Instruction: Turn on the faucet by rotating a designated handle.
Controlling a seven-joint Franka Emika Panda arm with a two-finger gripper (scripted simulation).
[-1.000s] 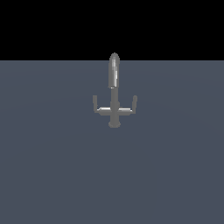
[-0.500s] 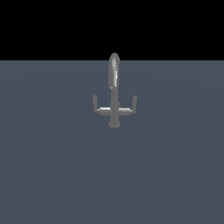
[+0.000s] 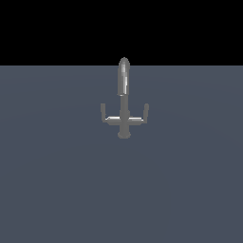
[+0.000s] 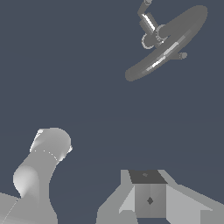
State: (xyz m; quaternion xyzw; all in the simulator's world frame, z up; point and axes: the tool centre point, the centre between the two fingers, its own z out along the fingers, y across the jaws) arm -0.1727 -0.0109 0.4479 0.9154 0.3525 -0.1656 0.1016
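While no arm shows in the exterior view, we judge ourselves at the approach step. The faucet (image 3: 124, 99) stands mid-counter (image 3: 57, 190), small and grey, its handle (image 3: 108, 115) branching to the exterior view's left and right, upturned tips untouched. From the wrist view, the faucet (image 4: 166, 41) lies well apart from us; the jaws' state we cannot tell. Next, we must reach that lever.
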